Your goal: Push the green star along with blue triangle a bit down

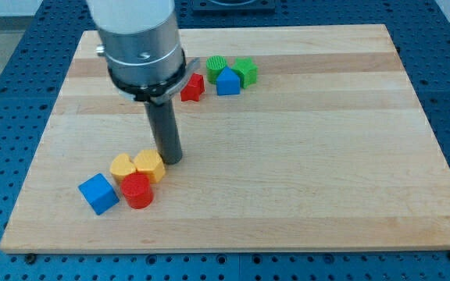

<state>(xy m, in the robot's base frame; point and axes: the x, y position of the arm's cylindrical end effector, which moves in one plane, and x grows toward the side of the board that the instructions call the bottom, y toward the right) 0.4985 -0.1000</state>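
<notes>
The green star (216, 68) sits near the view's top, just right of centre. The blue triangle (227, 82) touches it at its lower left. A second green block (246, 71) touches the triangle at its upper left. A red block (193, 87) lies just left of the triangle. My tip (172, 161) rests on the board well below this group and to its left, just right of a yellow block (150, 165). The rod and the arm's grey body (143, 43) hide the board left of the red block.
A cluster lies at the lower left: a yellow heart-like block (121, 167), the yellow block beside my tip, a red round block (137, 190) and a blue cube (98, 193). The wooden board (326, 156) ends in edges on all sides, with a blue perforated table around it.
</notes>
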